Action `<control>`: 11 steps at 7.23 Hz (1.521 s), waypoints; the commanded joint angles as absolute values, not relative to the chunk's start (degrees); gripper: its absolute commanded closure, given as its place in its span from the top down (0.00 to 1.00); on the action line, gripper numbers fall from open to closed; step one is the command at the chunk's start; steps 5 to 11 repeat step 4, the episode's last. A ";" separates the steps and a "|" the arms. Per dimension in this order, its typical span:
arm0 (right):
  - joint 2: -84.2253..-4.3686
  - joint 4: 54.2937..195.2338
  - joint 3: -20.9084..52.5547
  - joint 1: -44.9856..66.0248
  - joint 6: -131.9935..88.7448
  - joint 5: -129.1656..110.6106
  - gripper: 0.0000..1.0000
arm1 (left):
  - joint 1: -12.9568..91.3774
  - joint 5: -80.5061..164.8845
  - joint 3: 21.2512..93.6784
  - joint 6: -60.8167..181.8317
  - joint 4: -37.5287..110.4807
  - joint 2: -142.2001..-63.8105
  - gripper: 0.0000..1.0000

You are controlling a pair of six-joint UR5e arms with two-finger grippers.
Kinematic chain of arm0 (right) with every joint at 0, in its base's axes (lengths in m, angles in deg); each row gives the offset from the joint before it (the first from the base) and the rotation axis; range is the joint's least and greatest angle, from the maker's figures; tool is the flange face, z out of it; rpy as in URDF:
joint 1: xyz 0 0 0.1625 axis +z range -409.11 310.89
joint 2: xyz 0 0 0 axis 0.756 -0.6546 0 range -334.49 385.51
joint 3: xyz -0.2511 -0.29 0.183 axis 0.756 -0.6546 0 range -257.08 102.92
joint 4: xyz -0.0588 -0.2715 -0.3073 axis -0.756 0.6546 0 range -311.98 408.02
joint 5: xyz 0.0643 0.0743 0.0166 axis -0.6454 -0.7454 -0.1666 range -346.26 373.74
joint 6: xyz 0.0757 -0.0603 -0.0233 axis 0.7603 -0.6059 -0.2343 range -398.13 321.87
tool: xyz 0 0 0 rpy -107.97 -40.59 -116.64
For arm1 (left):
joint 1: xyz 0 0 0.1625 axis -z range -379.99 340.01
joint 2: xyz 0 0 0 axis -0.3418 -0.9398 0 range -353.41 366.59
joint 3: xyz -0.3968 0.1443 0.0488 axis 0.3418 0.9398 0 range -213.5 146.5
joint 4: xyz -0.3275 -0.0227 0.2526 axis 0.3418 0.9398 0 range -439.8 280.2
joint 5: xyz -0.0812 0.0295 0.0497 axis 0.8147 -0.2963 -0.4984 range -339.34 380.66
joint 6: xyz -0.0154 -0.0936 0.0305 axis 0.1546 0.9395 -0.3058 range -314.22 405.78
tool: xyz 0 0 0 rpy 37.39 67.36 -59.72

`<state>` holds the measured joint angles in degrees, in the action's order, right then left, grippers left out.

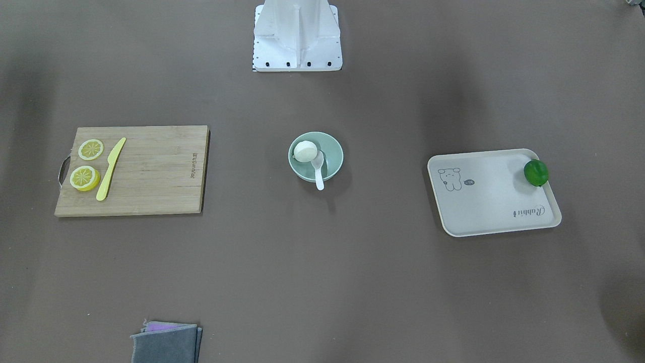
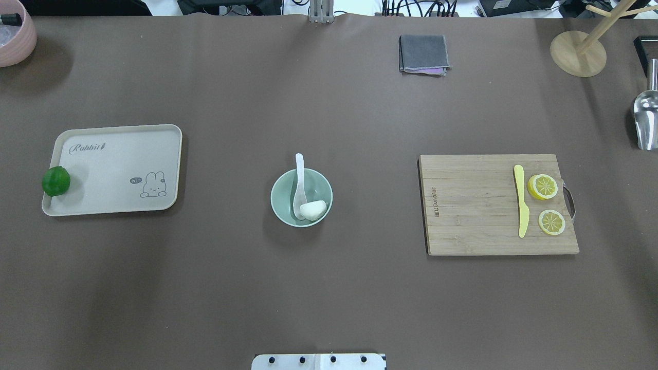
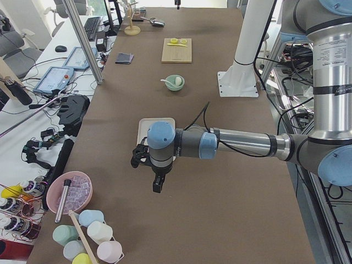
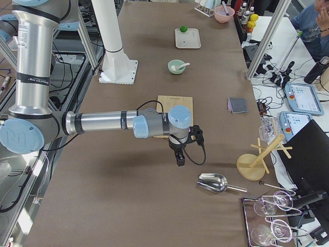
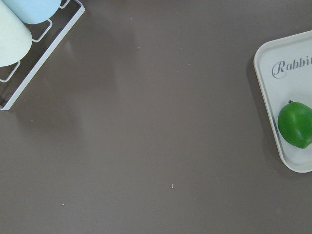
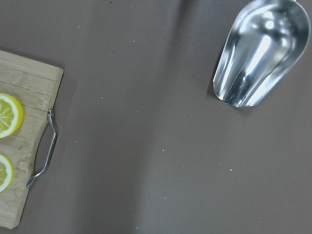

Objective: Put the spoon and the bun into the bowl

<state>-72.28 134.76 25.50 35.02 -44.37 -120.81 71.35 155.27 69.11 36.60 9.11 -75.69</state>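
Note:
The pale mint-green bowl (image 2: 284,204) stands at the table's middle; it also shows in the front view (image 1: 333,150). The white bun (image 2: 313,209) lies inside it, and the white spoon (image 2: 299,174) rests with its scoop in the bowl beside the bun and its handle over the far rim. My left gripper (image 3: 157,184) hangs past the tray at the table's left end. My right gripper (image 4: 180,157) hangs past the cutting board at the right end. Both are far from the bowl and show only in the side views, so I cannot tell whether they are open or shut.
A beige tray (image 2: 118,169) with a green lime (image 2: 56,181) lies left. A wooden cutting board (image 2: 473,205) with a yellow knife (image 2: 521,200) and two lemon slices lies right. A folded grey cloth (image 2: 422,54), a metal scoop (image 2: 645,118) and a pink bowl (image 2: 15,36) sit at the table's edges.

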 commanded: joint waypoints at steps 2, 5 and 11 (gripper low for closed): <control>-72.40 134.77 25.92 35.53 -43.93 -122.65 1.00 | 71.51 155.30 69.50 36.46 9.49 -74.36 0.98; -72.75 134.77 25.92 35.53 -43.93 -122.57 1.00 | 71.51 155.30 69.59 36.46 9.49 -74.18 0.98; -72.75 134.77 25.92 35.53 -43.93 -122.57 1.00 | 71.51 155.30 69.59 36.46 9.49 -74.18 0.98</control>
